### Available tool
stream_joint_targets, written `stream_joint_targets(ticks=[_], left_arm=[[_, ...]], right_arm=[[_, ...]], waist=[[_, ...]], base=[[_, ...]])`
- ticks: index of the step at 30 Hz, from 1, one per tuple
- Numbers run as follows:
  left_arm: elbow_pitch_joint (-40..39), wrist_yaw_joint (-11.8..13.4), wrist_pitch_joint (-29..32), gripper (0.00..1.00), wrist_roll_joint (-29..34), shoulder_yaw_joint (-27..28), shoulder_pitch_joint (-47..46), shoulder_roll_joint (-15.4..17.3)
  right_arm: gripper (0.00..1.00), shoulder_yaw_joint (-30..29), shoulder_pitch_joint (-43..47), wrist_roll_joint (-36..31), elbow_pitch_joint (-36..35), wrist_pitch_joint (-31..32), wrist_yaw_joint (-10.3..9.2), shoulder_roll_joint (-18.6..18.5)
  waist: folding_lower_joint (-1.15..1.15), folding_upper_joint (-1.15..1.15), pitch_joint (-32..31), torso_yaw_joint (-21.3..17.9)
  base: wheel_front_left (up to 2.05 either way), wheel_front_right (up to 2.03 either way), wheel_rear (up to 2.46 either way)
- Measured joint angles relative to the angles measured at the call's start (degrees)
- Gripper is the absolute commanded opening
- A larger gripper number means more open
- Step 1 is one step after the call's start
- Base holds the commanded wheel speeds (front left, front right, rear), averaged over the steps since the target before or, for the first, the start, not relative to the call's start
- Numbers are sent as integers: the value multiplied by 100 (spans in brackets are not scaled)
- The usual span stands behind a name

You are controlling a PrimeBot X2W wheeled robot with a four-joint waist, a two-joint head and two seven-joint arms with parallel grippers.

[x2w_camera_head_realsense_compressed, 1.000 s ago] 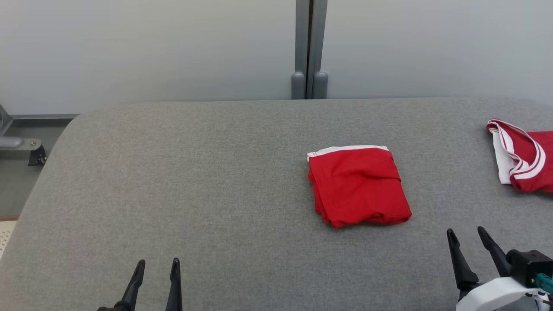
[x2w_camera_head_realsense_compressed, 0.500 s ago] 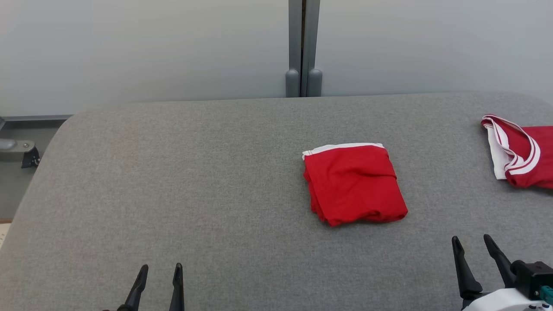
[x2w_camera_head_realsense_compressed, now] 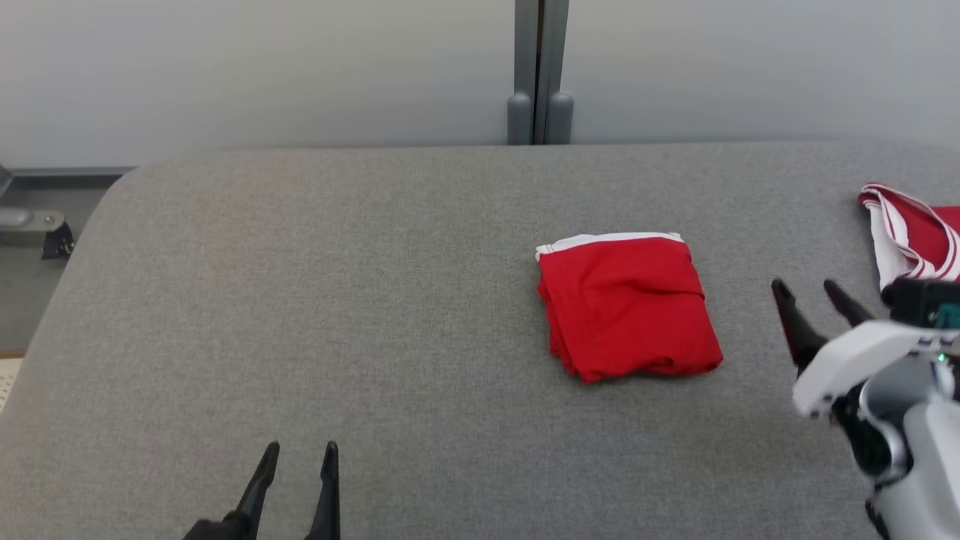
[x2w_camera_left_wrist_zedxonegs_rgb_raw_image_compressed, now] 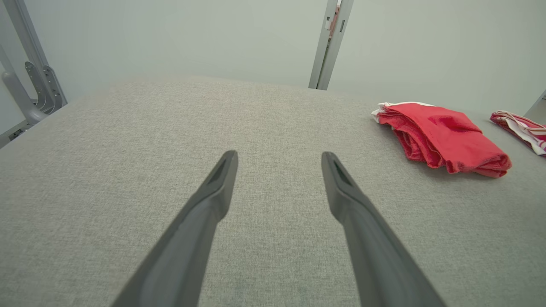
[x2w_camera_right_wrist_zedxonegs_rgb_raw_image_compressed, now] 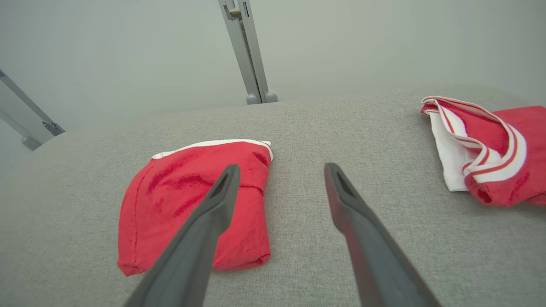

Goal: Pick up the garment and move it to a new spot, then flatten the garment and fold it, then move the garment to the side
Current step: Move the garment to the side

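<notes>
A folded red garment with a white band along its far edge lies right of centre on the grey padded table. It also appears in the left wrist view and in the right wrist view. My right gripper is open and empty, hovering just right of that garment, apart from it. Near the front edge at the lower left, my left gripper stands open over bare table, with nothing between its fingers.
A second red garment with white stripes lies crumpled at the table's right edge, beyond my right gripper. A grey post stands behind the table against the pale wall. A metal frame sits off the left edge.
My right gripper has risen and moved forward from the lower right corner to beside the folded garment. The camera shifted slightly. The left gripper and both garments have stayed put.
</notes>
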Motion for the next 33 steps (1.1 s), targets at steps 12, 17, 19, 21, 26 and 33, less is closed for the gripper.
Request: stream_joint_targets(ticks=[12, 17, 19, 21, 26, 33], left_arm=[[51, -22, 0, 100, -264, -506, -832, -2], [58, -24, 0, 100, -324, -559, -910, -2], [56, -24, 0, 100, -334, -543, -910, -2], [56, -24, 0, 100, -334, -513, -910, -2], [34, -24, 0, 100, -328, -459, -943, -2], [-37, -25, 0, 100, -183, -457, -985, -1]], right_arm=[[100, -933, -1815, -577, 1450, 2015, -3, 437], [100, -1226, -2030, -732, 2118, 2209, -3, 690], [100, -1213, -2098, -654, 2254, 2258, -3, 767], [46, -1215, -2196, -630, 2325, 2229, -3, 731], [0, -1248, -2389, -568, 2439, 1933, 1, 737], [0, -1044, -2816, -659, 2246, 1775, 1, 300]], waist=[[0, 0, 834, 483], [0, 0, 1088, 755], [0, 0, 1178, 833], [0, 0, 1251, 869], [0, 0, 1330, 759], [0, 0, 1370, 265]], base=[[0, 0, 0], [0, 0, 0], [0, 0, 0], [0, 0, 0], [0, 0, 0], [0, 0, 0]])
